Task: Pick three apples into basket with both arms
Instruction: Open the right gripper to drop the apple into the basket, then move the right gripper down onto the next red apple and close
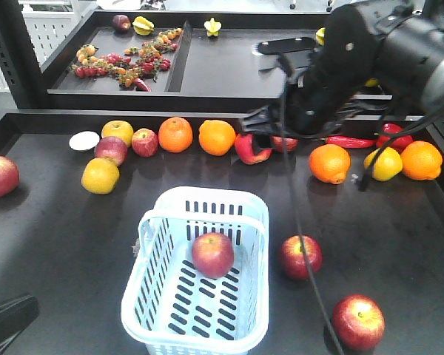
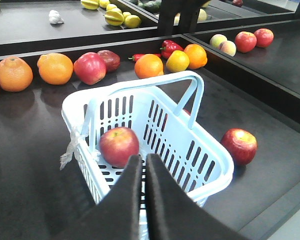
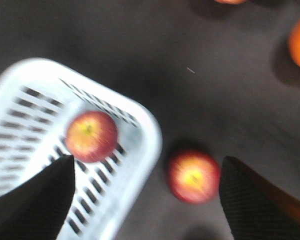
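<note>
Counting the first apple [image 1: 212, 254] lying in the basket [image 1: 207, 191], I judge one third done, with a second apple [image 1: 301, 257] just beside it and a third apple [image 1: 358, 321] farther right on the table [image 1: 59, 244], the right gripper [image 3: 146, 161] spread wide and empty above the second, the left gripper [image 2: 142, 165] closed on nothing.

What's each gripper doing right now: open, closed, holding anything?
Left gripper: closed, jaws pressed together, holding nothing.
Right gripper: open, jaws wide apart, holding nothing; an apple shows between them.
</note>
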Tool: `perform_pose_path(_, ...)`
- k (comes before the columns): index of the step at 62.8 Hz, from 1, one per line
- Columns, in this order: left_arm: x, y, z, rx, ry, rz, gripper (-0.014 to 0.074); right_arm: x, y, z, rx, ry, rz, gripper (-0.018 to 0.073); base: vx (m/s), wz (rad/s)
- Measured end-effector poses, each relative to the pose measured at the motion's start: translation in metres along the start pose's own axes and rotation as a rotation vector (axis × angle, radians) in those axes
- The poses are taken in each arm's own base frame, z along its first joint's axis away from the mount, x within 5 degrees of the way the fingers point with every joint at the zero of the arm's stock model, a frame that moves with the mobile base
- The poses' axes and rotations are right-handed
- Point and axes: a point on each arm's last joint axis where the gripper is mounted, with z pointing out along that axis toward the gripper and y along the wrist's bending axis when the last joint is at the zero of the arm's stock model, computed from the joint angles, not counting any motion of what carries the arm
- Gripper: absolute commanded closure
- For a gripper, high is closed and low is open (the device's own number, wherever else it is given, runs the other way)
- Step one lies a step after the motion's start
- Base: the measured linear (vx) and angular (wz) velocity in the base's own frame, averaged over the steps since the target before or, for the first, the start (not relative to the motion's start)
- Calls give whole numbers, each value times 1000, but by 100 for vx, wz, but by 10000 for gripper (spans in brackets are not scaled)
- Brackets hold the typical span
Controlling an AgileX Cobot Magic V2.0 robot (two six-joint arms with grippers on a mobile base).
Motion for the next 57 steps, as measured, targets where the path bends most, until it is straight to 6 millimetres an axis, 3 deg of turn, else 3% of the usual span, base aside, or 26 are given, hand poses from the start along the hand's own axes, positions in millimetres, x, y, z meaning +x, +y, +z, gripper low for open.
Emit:
perform_pose_path(8,0,0,0,0,0,0,602,14,-25,1,48,67,33,-1,0,0)
perform_pose_path(19,0,0,0,0,0,0,602,50,-46,1,78,120,59,-1,0,0)
perform_pose_path(44,0,0,0,0,0,0,602,174,-45,8,65,192,83,-2,0,0)
perform_pose_path(57,0,0,0,0,0,0,602,208,-45,24,75,228,117,-2,0,0)
